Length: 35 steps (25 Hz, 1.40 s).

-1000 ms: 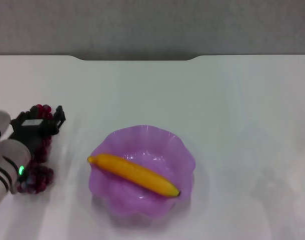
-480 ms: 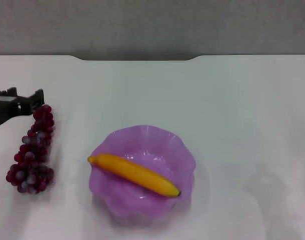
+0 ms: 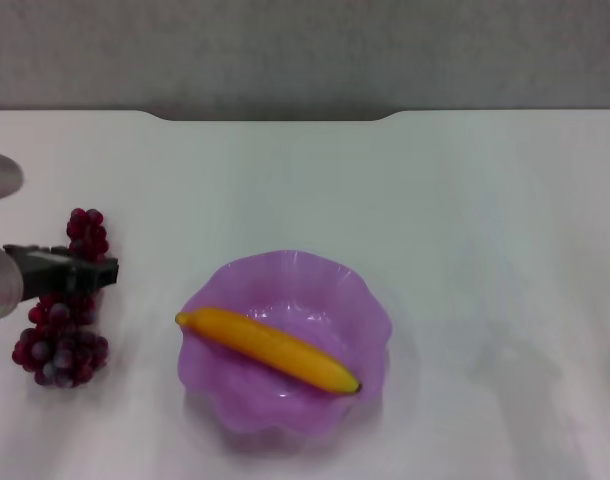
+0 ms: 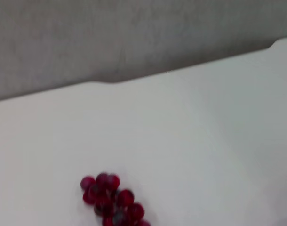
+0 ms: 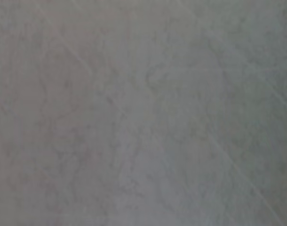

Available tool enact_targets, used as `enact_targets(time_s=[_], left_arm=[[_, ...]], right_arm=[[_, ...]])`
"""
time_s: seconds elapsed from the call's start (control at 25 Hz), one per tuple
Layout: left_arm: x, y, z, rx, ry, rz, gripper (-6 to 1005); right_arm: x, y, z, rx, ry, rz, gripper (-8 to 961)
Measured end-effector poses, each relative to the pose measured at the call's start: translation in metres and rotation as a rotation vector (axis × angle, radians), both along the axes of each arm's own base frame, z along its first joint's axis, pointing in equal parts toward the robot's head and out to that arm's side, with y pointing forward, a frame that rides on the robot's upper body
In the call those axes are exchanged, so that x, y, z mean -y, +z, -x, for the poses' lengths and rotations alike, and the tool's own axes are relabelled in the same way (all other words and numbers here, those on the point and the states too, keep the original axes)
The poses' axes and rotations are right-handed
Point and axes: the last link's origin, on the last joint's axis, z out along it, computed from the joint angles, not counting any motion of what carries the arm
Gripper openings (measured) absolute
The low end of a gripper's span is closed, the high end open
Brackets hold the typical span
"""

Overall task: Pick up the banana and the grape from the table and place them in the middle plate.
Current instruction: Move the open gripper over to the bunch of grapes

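The yellow-orange banana (image 3: 268, 349) lies slantwise inside the translucent purple middle plate (image 3: 330, 278) at the centre of the white table (image 3: 385, 180). To the plate's left, the dark red grape (image 3: 61, 345) bunch lies stretched out on the tabletop. My left gripper (image 3: 89, 270) reaches in from the left edge and crosses over the bunch's middle, hiding that part. In the left wrist view, only one end of the grape (image 4: 111, 197) bunch shows on the table. My right gripper is out of view.
The table's far edge has a notched step (image 3: 275, 118) against a grey wall. White tabletop stretches to the right of the plate and behind it. The right wrist view holds only a blurred grey surface.
The left gripper drew away to the far left half a second ago and has now come back over the bunch's middle. Grape, banana and plate have not moved.
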Motion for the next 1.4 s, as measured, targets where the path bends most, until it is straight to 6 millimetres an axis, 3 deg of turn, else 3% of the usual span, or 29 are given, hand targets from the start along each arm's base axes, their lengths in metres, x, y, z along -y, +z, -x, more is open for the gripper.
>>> enact_targets(time_s=[0.4,1.12,1.4], left_arm=[[-0.010,-0.021,0.030,-0.041,0.117,0.037,689],[-0.010,-0.018,0.036,-0.081,0.112,0.010,692],[-0.009,-0.019,0.038,-0.088,0.123,0.015,798]], right_arm=[[-0.001,-0.002,0.002,-0.002,0.008,0.007,31],[-0.002,-0.003,0.004,-0.021,0.012,0.015,31],[-0.004,-0.006,0.004,-0.042,0.003,0.034,32]])
